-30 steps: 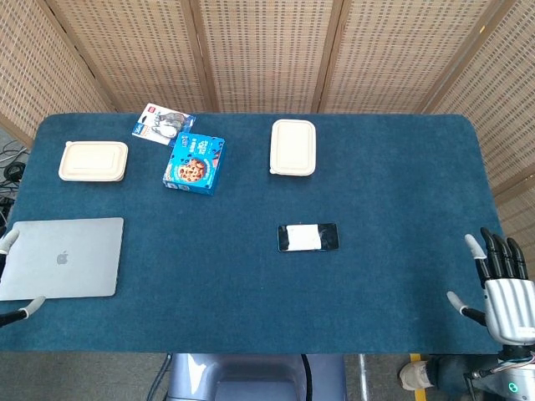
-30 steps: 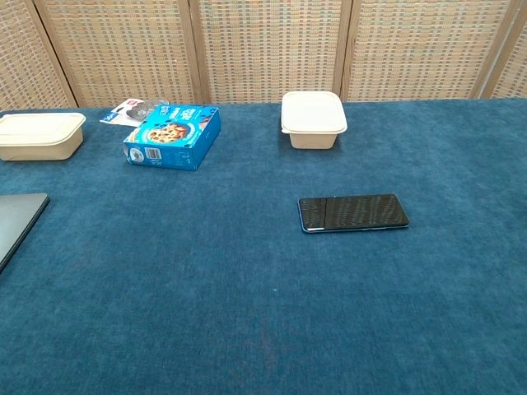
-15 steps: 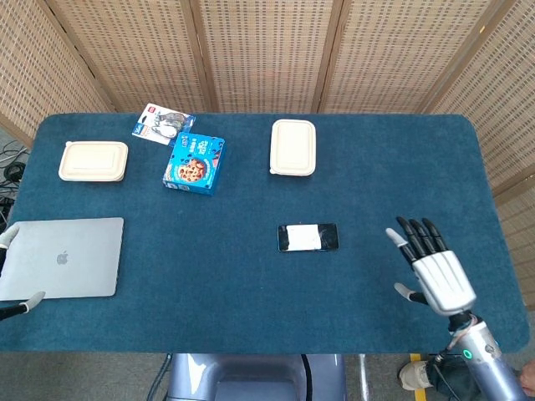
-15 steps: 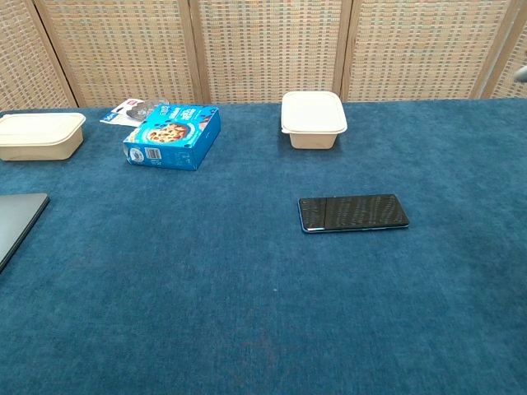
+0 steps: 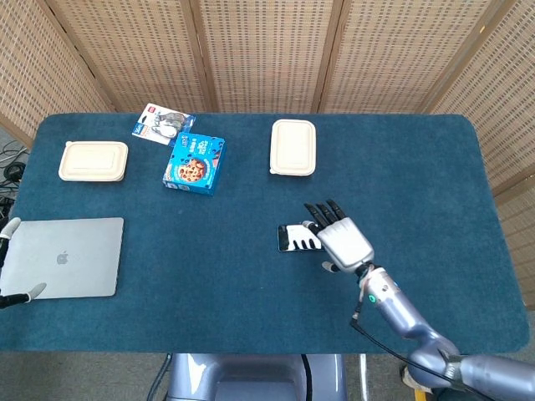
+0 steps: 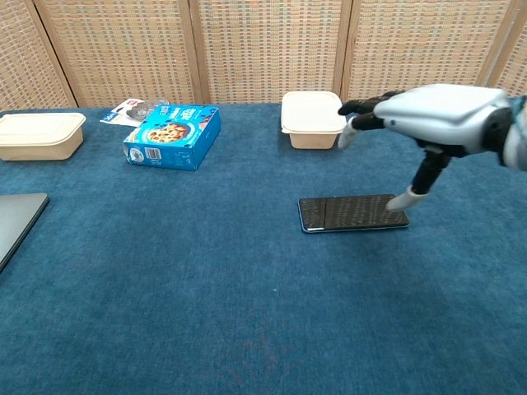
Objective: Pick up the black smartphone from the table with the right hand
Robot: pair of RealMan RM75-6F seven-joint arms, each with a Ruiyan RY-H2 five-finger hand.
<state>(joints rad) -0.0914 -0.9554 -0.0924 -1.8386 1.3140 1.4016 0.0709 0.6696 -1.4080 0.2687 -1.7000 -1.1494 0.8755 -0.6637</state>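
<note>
Swung in from the table's right edge: right hand [image 6: 436, 115] over black smartphone [image 6: 352, 213], fingers spread, empty. Lidded container [image 6: 313, 119] just beyond; cookie box [image 6: 172, 135] well left.

Blue table [image 5: 418, 167] bears smartphone [image 6: 350, 214], laptop [image 5: 63, 257], cookie box [image 5: 194, 163], two containers [image 5: 293, 147].

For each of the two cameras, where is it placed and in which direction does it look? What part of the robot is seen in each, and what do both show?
Head view: high above the near edge, looking steeply down on the whole table; it shows the right hand with its arm, over the phone, and fingertips of the left hand by the laptop.
Chest view: low at the near edge, looking across the table toward the wicker screen; only the right hand shows.
Both share the phone, right hand, cookie box and two lidded containers.
</note>
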